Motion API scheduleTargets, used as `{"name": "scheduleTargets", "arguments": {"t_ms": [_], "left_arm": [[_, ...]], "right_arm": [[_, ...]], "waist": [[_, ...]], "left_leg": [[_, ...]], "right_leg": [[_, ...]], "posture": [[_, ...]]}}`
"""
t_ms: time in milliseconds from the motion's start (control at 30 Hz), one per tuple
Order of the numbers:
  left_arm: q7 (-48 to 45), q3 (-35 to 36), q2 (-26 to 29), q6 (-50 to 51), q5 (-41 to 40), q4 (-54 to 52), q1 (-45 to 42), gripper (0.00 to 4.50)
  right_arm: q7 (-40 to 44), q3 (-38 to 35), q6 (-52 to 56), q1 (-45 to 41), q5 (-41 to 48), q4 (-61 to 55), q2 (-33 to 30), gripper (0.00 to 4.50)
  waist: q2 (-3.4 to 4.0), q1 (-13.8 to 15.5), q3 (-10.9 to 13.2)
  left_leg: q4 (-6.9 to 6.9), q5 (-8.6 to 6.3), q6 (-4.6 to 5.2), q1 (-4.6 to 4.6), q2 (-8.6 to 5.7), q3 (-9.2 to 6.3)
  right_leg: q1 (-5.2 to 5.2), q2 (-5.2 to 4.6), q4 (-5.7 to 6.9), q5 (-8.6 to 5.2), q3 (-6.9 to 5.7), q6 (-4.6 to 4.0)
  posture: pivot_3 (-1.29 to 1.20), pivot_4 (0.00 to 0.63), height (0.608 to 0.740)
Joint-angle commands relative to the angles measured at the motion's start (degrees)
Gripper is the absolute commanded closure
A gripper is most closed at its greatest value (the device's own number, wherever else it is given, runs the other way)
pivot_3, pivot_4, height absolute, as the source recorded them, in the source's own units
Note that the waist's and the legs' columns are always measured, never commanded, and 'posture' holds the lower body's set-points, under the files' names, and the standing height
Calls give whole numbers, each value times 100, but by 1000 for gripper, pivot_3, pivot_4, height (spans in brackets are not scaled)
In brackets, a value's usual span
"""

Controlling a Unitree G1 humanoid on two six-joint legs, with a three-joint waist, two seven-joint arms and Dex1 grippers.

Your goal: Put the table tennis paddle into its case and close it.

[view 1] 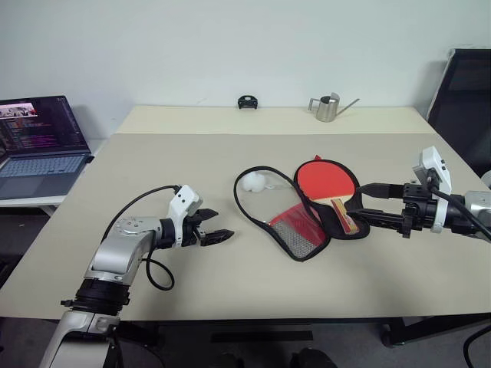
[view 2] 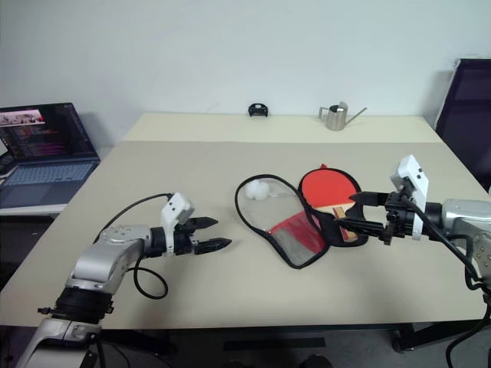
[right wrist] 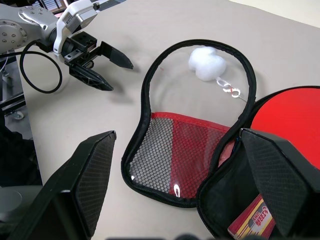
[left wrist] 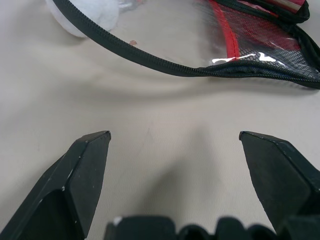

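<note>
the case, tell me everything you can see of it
The case is a soft paddle-shaped pouch lying unzipped and spread flat on the table. Its opened flap has a clear round window above a red and black mesh panel, edged by a black zipper. The other half, black fabric, holds the table tennis paddle, red face up. A white fluffy ball shows in the window. Neither gripper touches it.

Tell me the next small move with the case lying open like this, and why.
Probably bring the open left gripper to the case's clear flap and fold it over the table tennis paddle. The paddle already lies in the black half, the flap lies spread beside it, and the open right gripper hovers over the handle.
</note>
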Motion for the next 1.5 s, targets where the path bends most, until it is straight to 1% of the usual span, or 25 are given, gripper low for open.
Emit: {"name": "scheduleTargets", "arguments": {"t_ms": [33, 1267, 1300, 1333, 1367, 1400, 1433, 1500], "left_arm": [[-2, 97, 7, -92, -12, -74, -117, 0], [-3, 97, 7, -92, -12, -74, -117, 0], [375, -174, -742, -867, 312, 802, -768, 0], [632, -370, -1304, -1445, 547, 1452, -1258, 0], [787, -481, -1702, -1891, 732, 1966, -1614, 0], [828, -485, -1925, -2186, 830, 2288, -1825, 0], [781, -412, -1961, -2317, 850, 2430, -1886, 0], [754, -330, -2003, -2581, 898, 2723, -1991, 0]], "right_arm": [[18, -189, -91, -80, 83, -113, -122, 160], [17, -189, -91, -80, 83, -113, -123, 160], [11, -292, -399, 118, -42, -39, 2, 160], [5, -348, -655, 305, -168, 28, 94, 160], [0, -385, -845, 442, -254, 76, 153, 160], [-10, -425, -941, 491, -262, 68, 200, 160], [-42, -463, -914, 450, -194, 31, 227, 160], [-85, -502, -908, 396, -129, -12, 263, 160]], "waist": [[0, 0, 0], [0, 0, 0], [1, 4, -1], [4, 110, -5], [-1, 242, -2], [-18, 341, 0], [-32, 349, 5], [-31, 256, 4]], "left_leg": [[0, 0, 0, 0, 0, 0], [0, 0, 0, 0, 0, 0], [0, 0, 0, 0, 0, 0], [1, 0, 0, 1, 0, 0], [12, 0, 0, 4, -9, -4], [16, 7, 9, -4, -15, -16], [19, 11, 14, -13, -21, -20], [20, 11, 17, -15, -35, 10]], "right_leg": [[0, 0, 0, 0, 0, 0], [0, 0, 0, 0, 0, 0], [0, 0, 0, 0, 0, 0], [2, 0, 0, 0, -1, 0], [10, -5, 6, 0, -14, 1], [13, -8, 2, 8, -30, 10], [15, -8, -6, 21, -34, 16], [3, -19, -7, 26, -9, 26]], "posture": [[0, 150, 740], [0, 150, 740], [0, 150, 740], [0, 150, 740], [0, 150, 740], [0, 150, 740], [0, 150, 740], [0, 150, 740]]}}
